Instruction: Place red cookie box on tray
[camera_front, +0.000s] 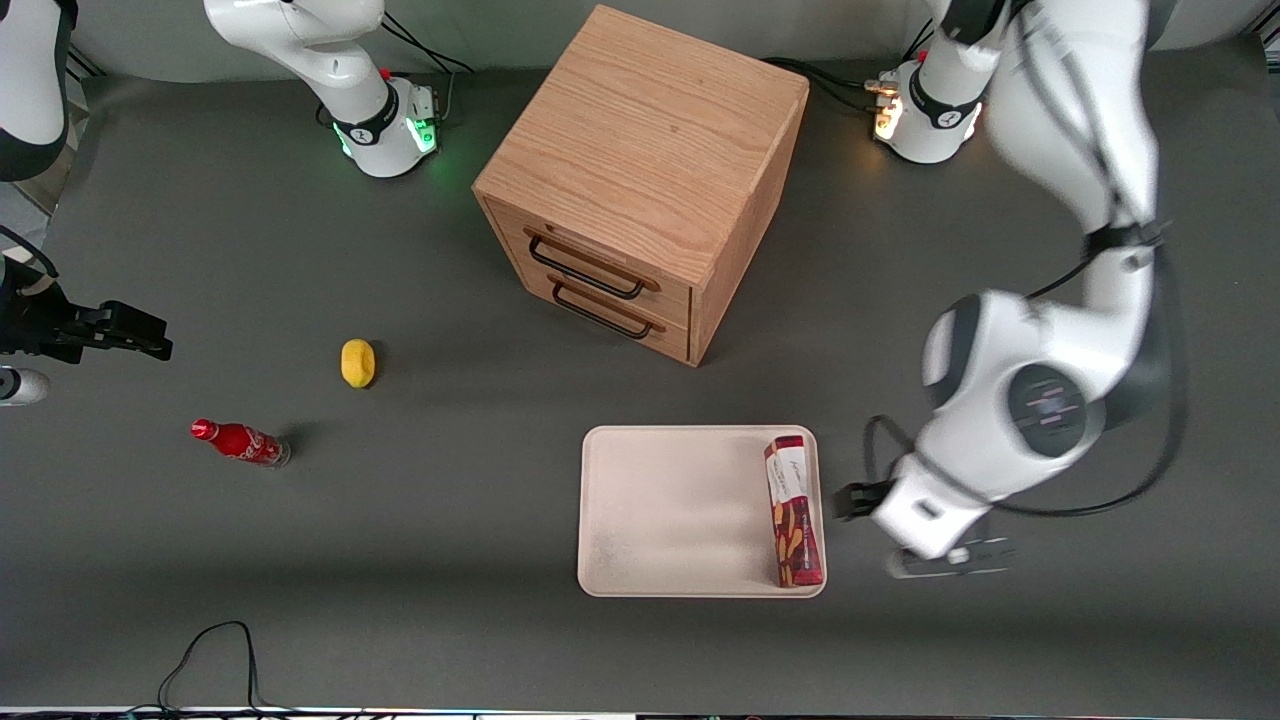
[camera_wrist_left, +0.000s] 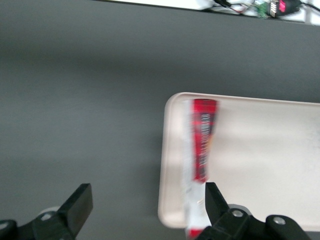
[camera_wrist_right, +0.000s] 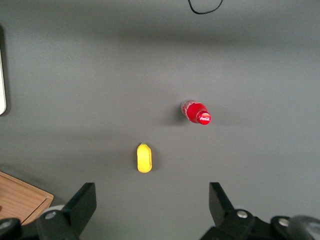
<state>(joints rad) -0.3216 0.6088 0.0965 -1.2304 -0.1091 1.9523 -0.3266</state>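
The red cookie box (camera_front: 793, 510) lies flat on the cream-white tray (camera_front: 680, 510), along the tray's edge toward the working arm, with its white label end pointing toward the drawer cabinet. My left gripper (camera_front: 915, 528) hovers above the table just off that tray edge, beside the box. It is open and empty. In the left wrist view the box (camera_wrist_left: 202, 145) lies on the tray (camera_wrist_left: 265, 160). The gripper (camera_wrist_left: 147, 195) has its jaws spread wide, one finger over bare table and the other over the box's end.
A wooden two-drawer cabinet (camera_front: 640, 180) stands farther from the front camera than the tray. A small yellow object (camera_front: 358, 362) and a red soda bottle (camera_front: 238, 441) lie toward the parked arm's end. A black cable (camera_front: 210, 650) loops near the table's front edge.
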